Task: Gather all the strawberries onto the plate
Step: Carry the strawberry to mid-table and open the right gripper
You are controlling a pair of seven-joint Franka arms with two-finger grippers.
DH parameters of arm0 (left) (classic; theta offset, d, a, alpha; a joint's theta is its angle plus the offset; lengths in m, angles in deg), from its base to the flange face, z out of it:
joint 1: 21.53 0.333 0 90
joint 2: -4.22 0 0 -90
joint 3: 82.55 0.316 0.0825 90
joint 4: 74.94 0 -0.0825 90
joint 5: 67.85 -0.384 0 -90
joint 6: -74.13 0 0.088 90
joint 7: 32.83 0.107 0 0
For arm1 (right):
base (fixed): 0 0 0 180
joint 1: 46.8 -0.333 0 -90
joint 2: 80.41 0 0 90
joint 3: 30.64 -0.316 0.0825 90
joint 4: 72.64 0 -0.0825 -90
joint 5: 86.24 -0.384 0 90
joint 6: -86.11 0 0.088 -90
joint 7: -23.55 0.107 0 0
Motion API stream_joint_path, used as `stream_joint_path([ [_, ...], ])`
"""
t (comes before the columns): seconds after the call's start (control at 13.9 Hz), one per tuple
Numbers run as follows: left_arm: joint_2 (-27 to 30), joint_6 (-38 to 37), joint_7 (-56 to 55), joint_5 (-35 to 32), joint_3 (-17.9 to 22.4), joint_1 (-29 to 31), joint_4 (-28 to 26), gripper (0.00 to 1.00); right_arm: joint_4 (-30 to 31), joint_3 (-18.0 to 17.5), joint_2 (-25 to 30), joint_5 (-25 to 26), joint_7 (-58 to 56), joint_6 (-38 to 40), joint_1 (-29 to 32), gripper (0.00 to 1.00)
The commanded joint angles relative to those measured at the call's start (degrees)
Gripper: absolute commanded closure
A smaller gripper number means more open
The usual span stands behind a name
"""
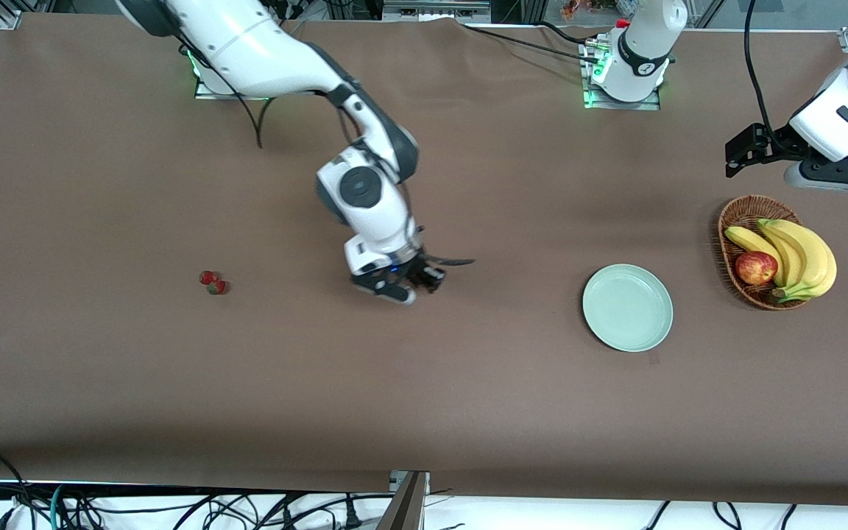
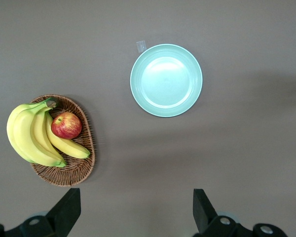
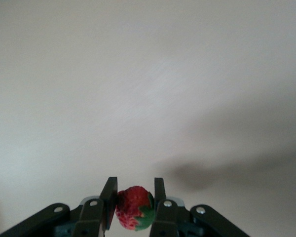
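Front view: the right gripper [image 1: 424, 278] hangs over the middle of the brown surface [image 1: 468, 412], between two strawberries [image 1: 213, 282] and the plate [image 1: 627, 307]. The two berries lie touching, toward the right arm's end. The plate sits bare toward the left arm's end, near a wicker basket [image 1: 739, 221] of bananas [image 1: 799, 254] and an apple [image 1: 755, 267]. The left arm waits above that end's edge.

Left wrist view: the left gripper [image 2: 135, 210] stands wide apart, high over the plate [image 2: 166, 80] and basket [image 2: 71, 170].

Right wrist view: the right gripper [image 3: 133, 197] is clamped on a third strawberry [image 3: 134, 207], with its green top showing.
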Motion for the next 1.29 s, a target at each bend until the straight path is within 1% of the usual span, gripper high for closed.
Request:
stream_joint_path([
  [0.0, 0.45, -0.7, 0.09, 1.2, -0.14, -0.15, 0.58, 0.0, -9.33, 0.61, -7.56, -0.02, 7.84, -3.96, -5.13, 0.87],
  [0.07, 0.37, -0.7, 0.09, 1.2, -0.14, -0.15, 0.58, 0.0, -11.26, 0.61, -9.67, -0.02, 9.52, -5.28, -6.63, 0.87],
  [0.22, 0.37, -0.7, 0.09, 1.29, -0.05, -0.15, 0.5, 0.0, -12.16, 0.7, -11.45, 0.06, 9.88, -6.35, -8.22, 0.85],
  [0.29, 0.37, -0.7, 0.09, 1.29, -0.05, -0.15, 0.49, 0.0, -12.16, 0.7, -11.89, 0.07, 9.8, -6.44, -8.4, 0.81],
  [0.36, 0.28, -0.7, 0.0, 1.37, -0.05, -0.06, 0.49, 0.0, -12.16, 0.7, -12.15, 0.24, 9.8, -6.61, -8.58, 0.68],
  [0.43, 0.02, -0.7, -0.09, 1.29, -0.05, -0.06, 0.49, 0.0, -12.16, 0.79, -12.07, 0.33, 9.27, -6.7, -8.49, 0.5],
  [0.5, 0.02, -0.7, -0.09, 1.29, -0.05, 0.03, 0.49, 0.0, -12.16, 1.22, -11.81, 0.59, 9.01, -6.7, -8.32, 0.07],
  [0.58, 0.02, -0.7, 0.09, 1.29, -0.05, 0.12, 0.49, 0.0, -12.25, 2.71, -11.54, 1.46, 8.05, -6.7, -8.49, 0.0],
  [0.65, -0.16, -0.7, 0.87, 1.29, -0.05, 0.2, 0.49, 0.0, -12.25, 3.51, -11.11, 2.17, 6.82, -6.36, -8.4, 0.0],
  [0.79, -0.69, -0.53, 0.88, 1.38, -0.05, -0.14, 1.54, 0.0, -12.25, 3.6, -8.74, 2.17, 4.8, -4.96, -6.39, 0.0],
  [0.93, -2.0, -0.7, 0.97, 1.38, -0.05, -0.32, 1.29, 0.0, -11.81, 3.08, -5.84, 1.91, -2.37, 2.04, -2.01, 0.0],
  [1.01, -5.05, -0.88, 0.97, 1.38, -0.4, -0.85, 1.2, 0.0, -11.72, 3.07, -4.26, 1.74, -8.42, 7.04, -0.16, 0.0],
  [1.08, -9.35, -1.4, 0.62, 0.68, -2.05, -2.24, 1.72, 0.0, -11.72, 2.99, -2.94, 1.65, -14.31, 11.36, 2.03, 0.0],
  [1.22, -14.81, -0.45, 0.09, 0.76, -3.04, -4.26, 1.9, 0.0, -10.85, 2.99, -0.48, 1.47, -25.65, 18.92, 5.82, 0.0],
])
